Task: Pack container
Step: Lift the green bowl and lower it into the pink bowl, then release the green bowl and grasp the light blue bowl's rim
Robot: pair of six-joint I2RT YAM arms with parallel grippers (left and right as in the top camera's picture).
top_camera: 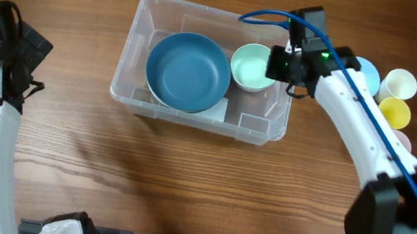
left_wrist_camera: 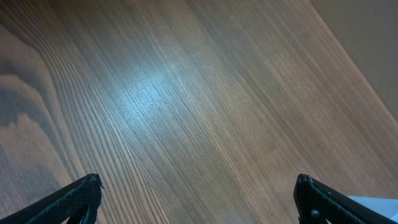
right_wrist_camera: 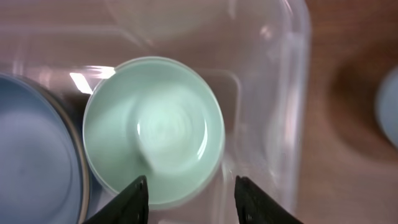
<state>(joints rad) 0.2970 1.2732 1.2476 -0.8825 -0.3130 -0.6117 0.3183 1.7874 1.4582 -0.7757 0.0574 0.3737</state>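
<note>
At the left edge of the overhead view my left gripper [left_wrist_camera: 198,185] hung over bare table [left_wrist_camera: 186,93], its jaws spread as wide as they go and nothing between them. It was well apart from the work. The container [top_camera: 133,92] sat in the upper middle of that view, its long axis running left to right across the frame. The big blue bowl [top_camera: 188,70] filled its left half. The small green bowl [top_camera: 250,66] sat just beside that bowl in the right half, close to the right end wall. My right gripper [right_wrist_camera: 188,196] was above the green bowl's right edge. In the wrist view the two fingers stood partly apart at the bottom of the frame. One lay over the bowl's near rim and the other just outside it, and I saw neither pressing on it, so I took that hand to be holding nothing. Past the container's right end, at the upper right of the overhead frame, a pale blue cup [top_camera: 369,75], a white cup [top_camera: 399,83] and a yellow cup [top_camera: 395,111] stood on the table, close together. I judged that these and a pink cup were what remained to pack. They lay to the right of my right hand, just beyond the end wall, and the container lay to their left. The right arm was therefore far the nearer one for the next reach. Free room inside looked tight, with most of it at the green bowl's end.
</note>
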